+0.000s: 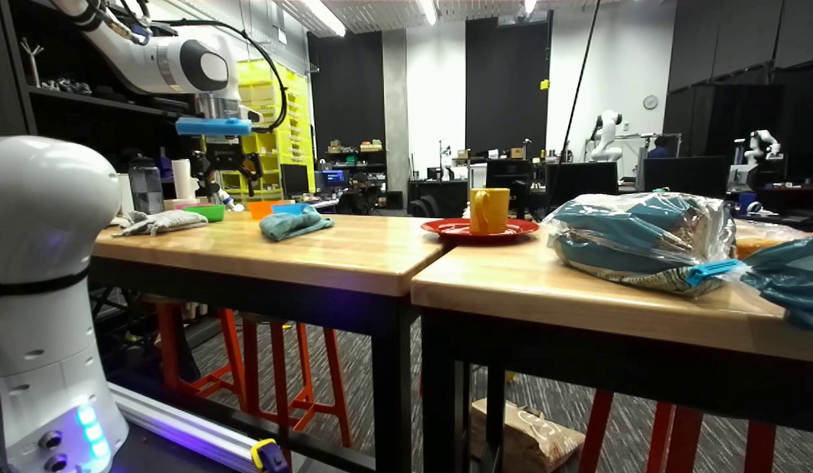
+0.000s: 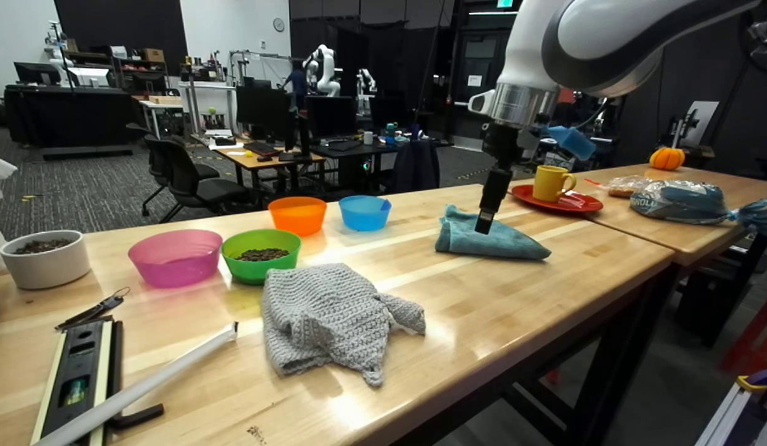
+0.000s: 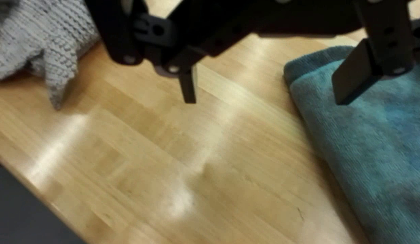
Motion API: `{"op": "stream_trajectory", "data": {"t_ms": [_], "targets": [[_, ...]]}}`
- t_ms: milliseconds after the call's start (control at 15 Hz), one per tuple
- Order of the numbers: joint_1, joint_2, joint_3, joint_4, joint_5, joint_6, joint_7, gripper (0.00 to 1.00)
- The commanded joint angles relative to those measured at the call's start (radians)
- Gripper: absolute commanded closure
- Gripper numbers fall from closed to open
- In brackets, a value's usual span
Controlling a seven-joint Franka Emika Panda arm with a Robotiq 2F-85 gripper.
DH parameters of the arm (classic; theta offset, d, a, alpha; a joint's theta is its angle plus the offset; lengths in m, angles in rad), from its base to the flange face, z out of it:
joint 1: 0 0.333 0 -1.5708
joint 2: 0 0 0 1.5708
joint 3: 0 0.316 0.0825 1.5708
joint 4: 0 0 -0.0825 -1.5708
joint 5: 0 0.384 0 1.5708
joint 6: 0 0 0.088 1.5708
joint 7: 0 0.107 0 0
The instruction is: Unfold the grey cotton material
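The grey knitted cloth [image 2: 334, 310] lies crumpled and folded over on the wooden table, with a flap and a corner sticking out. It also shows in an exterior view [image 1: 160, 223] and at the top left of the wrist view [image 3: 60, 37]. A folded teal cloth [image 2: 489, 241] lies farther along the table; it fills the right side of the wrist view [image 3: 373, 145]. My gripper [image 3: 269, 89] is open and empty, its two fingers wide apart. It hangs above the table by the teal cloth, to one side of the grey cloth, in both exterior views [image 1: 230, 182] [image 2: 484, 222].
Bowls in pink [image 2: 176, 257], green [image 2: 261, 255], orange [image 2: 298, 215] and blue [image 2: 364, 213] stand beside the grey cloth. A white tube [image 2: 148, 384] lies across a spirit level [image 2: 77, 378]. A red plate [image 1: 446, 226] holds a yellow mug [image 1: 490, 210]. Bagged bread [image 1: 643, 236] lies beyond.
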Motion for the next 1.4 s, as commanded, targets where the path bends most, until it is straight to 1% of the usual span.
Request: {"op": "stream_trajectory", "data": {"t_ms": [0, 200, 667, 1333], "targets": [[0.045, 0.056, 0.021, 0.039, 0.116, 0.06, 0.023, 0.0], [0.069, 0.105, 0.044, 0.063, 0.19, 0.085, 0.028, 0.0], [0.087, 0.203, 0.084, 0.112, 0.294, 0.11, 0.007, 0.0], [0.089, 0.327, 0.165, 0.17, 0.387, 0.134, 0.027, 0.0]]}}
